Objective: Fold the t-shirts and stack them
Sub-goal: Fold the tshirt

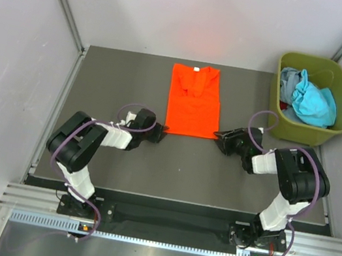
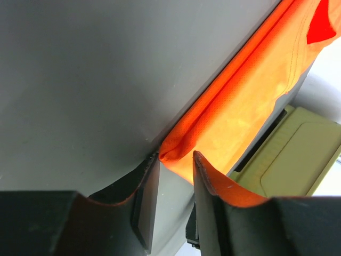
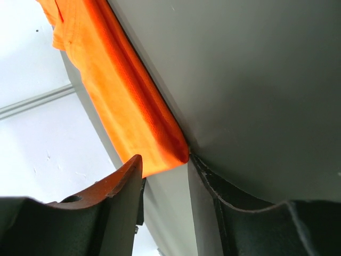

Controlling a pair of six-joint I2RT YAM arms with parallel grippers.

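Orange t-shirt (image 1: 193, 102), folded, flat on table (image 1: 120, 79); left gripper (image 1: 162, 132) and right gripper (image 1: 217, 136) at its near corners, jaws apart, unclamped.

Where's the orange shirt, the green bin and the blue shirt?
orange shirt (image 1: 193, 105): top view, middle of the table's far half.
green bin (image 1: 302, 133): top view, near wall.
blue shirt (image 1: 311, 103): top view, bunched middle, inside the bin.

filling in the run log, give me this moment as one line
orange t-shirt: laid flat | left pincer: open at its near-left corner | right pincer: open at its near-right corner
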